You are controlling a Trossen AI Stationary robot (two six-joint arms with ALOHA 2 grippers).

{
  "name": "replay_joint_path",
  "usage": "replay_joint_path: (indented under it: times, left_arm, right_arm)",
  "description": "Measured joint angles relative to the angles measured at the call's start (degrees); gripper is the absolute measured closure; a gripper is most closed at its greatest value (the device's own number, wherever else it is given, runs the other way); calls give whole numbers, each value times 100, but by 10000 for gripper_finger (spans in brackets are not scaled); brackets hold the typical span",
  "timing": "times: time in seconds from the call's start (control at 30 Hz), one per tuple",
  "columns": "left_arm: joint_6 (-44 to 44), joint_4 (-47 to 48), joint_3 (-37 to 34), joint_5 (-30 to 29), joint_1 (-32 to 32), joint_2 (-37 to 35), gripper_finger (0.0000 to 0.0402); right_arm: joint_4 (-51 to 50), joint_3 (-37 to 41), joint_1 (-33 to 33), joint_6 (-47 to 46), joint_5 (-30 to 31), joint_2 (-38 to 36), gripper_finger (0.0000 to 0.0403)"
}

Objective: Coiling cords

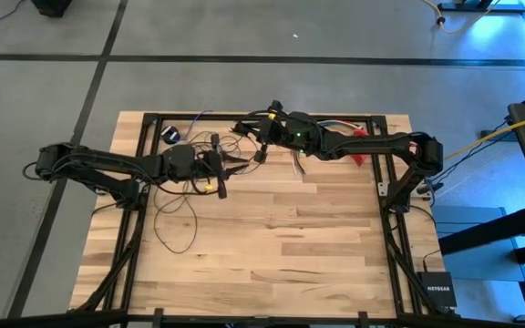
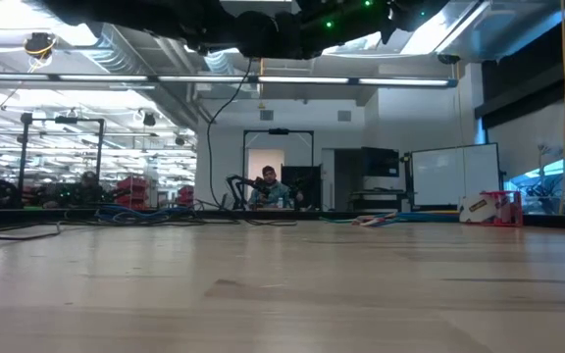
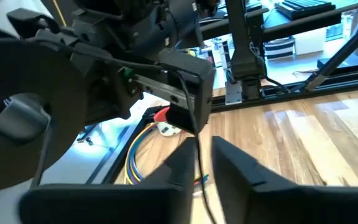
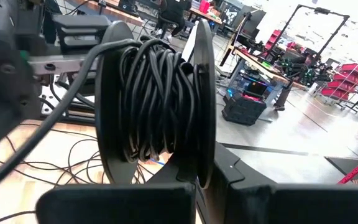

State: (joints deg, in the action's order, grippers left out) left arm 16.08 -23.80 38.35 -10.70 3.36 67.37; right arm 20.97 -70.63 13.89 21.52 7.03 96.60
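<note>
Spool [image 4: 157, 102] pinched by right gripper [image 4: 205, 171]; left gripper [image 3: 202, 163], fingers nearly together, is closing on cord [image 3: 197, 146].

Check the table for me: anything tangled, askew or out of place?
Most of the cord is not coiled: it sprawls in loose loops on the table below the left hand, with the puck off by the far-left corner. Only part is wound on the spool held by the right hand.

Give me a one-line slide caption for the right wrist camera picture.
Right gripper holds a spool wound with dark cord, loose loops on the wooden table.
</note>
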Motion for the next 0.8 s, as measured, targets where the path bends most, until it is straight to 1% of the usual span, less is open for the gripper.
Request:
replay_joint_path:
  times: [0.07,0.13,0.27,0.4,0.6,0.7,0.8]
  left_arm:
    - [82,-4,0,0,0,0,385]
    - [105,-4,0,0,14,0,396]
    - [38,-114,0,-2,119,86,393]
    - [-17,-125,0,-40,267,307,398]
    - [-64,-21,0,-380,558,442,399]
    - [-66,132,0,-416,678,436,398]
    - [-62,327,0,-652,752,424,399]
  right_arm:
    - [0,-1,0,0,0,0,393]
    - [1,-2,0,-2,0,0,393]
    - [106,-2,-2,-2,-13,0,393]
    - [160,-2,-7,-21,-194,0,393]
    - [162,-2,-7,-179,-499,0,393]
    - [155,-2,-7,-179,-526,0,393]
    - [133,-2,-7,-177,-525,3,393]
